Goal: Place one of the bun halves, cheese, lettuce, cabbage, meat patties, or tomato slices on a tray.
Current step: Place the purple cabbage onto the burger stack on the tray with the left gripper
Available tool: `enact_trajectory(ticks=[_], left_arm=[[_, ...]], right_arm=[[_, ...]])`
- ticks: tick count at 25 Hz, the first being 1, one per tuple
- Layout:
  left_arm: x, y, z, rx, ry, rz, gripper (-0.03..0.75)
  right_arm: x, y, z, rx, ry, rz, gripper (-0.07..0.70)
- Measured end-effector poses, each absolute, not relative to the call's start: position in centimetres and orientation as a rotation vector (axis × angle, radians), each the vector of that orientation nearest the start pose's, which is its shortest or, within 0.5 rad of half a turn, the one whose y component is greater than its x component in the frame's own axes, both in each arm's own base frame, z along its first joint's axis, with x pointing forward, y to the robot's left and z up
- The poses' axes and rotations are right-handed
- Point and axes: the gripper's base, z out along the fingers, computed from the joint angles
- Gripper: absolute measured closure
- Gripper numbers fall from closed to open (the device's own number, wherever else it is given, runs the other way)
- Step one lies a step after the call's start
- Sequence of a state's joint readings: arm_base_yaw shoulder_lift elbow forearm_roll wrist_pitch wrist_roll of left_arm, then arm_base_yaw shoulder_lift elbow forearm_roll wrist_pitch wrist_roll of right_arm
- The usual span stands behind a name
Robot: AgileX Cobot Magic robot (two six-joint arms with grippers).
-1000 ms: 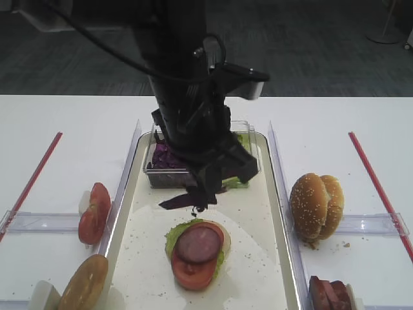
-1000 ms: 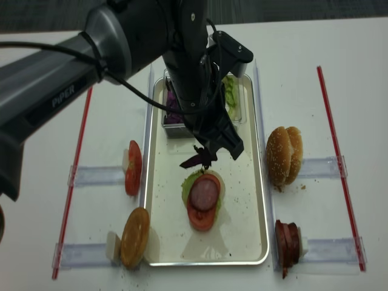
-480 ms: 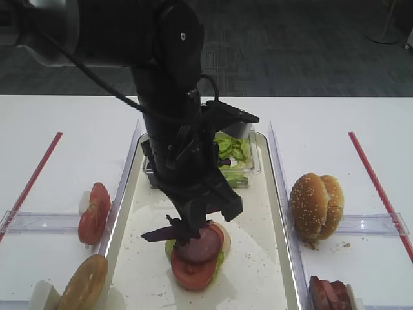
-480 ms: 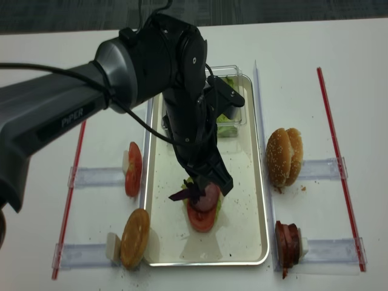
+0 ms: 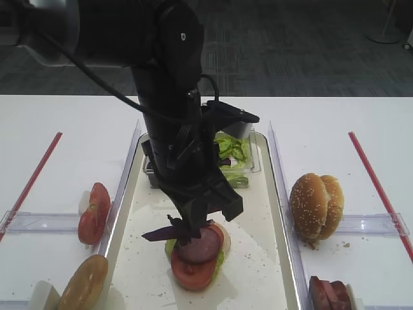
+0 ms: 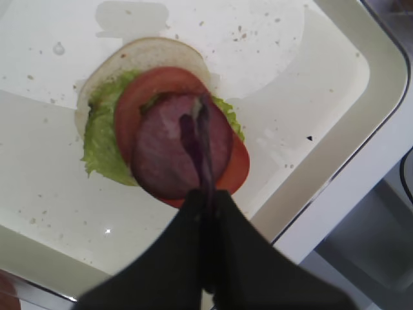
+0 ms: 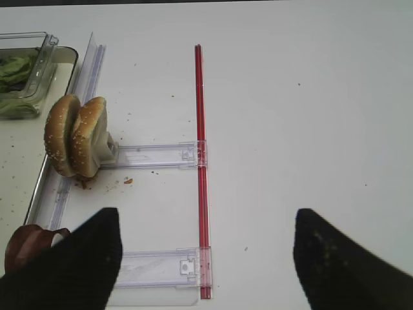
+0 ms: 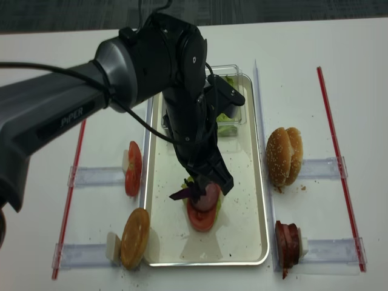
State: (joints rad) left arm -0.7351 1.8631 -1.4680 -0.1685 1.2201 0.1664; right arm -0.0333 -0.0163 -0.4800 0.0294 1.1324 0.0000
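The left gripper is clenched on a few purple strips of cabbage, holding them right over the stack in the middle of the tray. From the left wrist camera the strips hang down across the round meat patty, which lies on a tomato slice, with lettuce and a pale bun half under that. I cannot tell whether the cabbage touches the patty.

At the far end of the tray sits a clear plastic box with green leaves in it.

On the white table, 2 sesame bun halves stand on edge right of the tray, and more patties stand nearer the front. Left of the tray are upright tomato slices and another bun half.

The right gripper hangs above the table's right side with its 2 dark fingers spread well apart, grasping nothing.
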Motion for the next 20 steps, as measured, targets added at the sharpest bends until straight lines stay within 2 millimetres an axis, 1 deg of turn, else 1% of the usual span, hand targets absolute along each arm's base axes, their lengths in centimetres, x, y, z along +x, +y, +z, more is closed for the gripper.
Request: enact_trajectory(ticks=[9,15,20], left_arm=[[26.8,-26.2,23.7,1.263,2.796,-0.282,0.733],[27.4,-26.6,21.5,1.287,2.839,-0.261,0.733],[27.6,-26.8,21.4,1.295,2.807,-0.267,0.733]], right_arm=[[-0.8,0.3,26.6,0.033,2.119,0.016,0.061],[-0.8,0.3,26.6,0.033,2.119,0.016,0.061],[-0.8,0.3,26.6,0.038,2.119,0.019,0.061]])
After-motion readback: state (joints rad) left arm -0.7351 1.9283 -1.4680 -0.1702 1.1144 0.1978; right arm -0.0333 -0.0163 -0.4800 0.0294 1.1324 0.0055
